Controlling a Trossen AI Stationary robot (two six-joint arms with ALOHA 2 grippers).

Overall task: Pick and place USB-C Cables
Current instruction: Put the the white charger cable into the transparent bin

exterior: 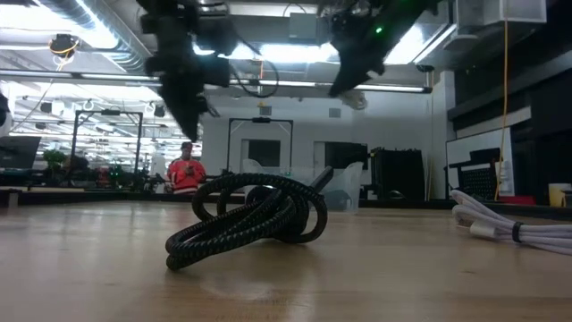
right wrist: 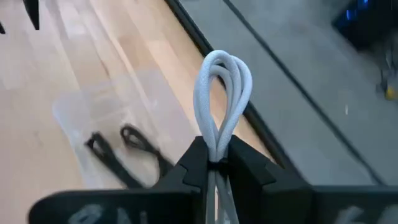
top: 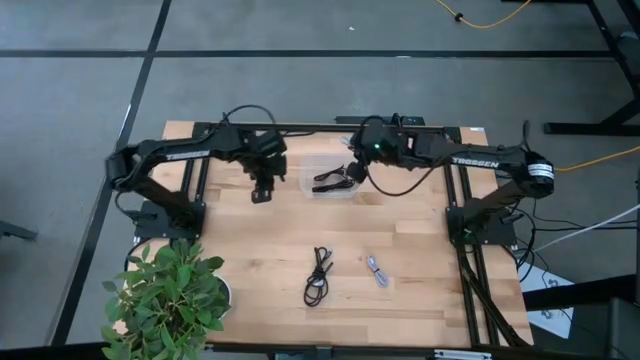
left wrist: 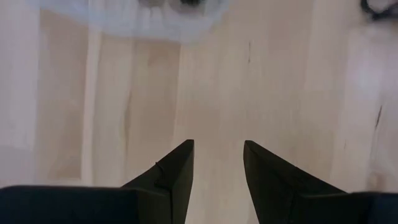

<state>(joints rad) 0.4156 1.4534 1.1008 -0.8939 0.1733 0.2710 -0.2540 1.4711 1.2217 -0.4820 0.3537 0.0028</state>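
My right gripper (right wrist: 216, 149) is shut on a white coiled cable (right wrist: 224, 87) and hovers by the clear container (top: 333, 178) at the table's far side (top: 350, 172). Two black cables (right wrist: 118, 146) lie inside that container. A black coiled cable (top: 318, 277) and a light grey cable (top: 377, 270) rest on the wood near the table's near edge; the low view shows them close up as black cable (exterior: 250, 215) and grey cable (exterior: 509, 228). My left gripper (left wrist: 217, 143) is open and above bare wood, left of the container (top: 262, 190). My right gripper pinches the white cable bundle between its two fingers just below the looped end (right wrist: 217, 140). Several strands run side by side through the fingers. The loops (right wrist: 225, 71) stick out past the fingertips. The cable is lifted clear of the table.
A potted green plant (top: 165, 295) stands at the table's near left corner. Black frame rails (top: 460, 240) run along the table's sides and far edge. Bare wood (top: 270, 240) lies between the container and the two loose cables. A person (exterior: 185, 172) stands far off in the room behind.
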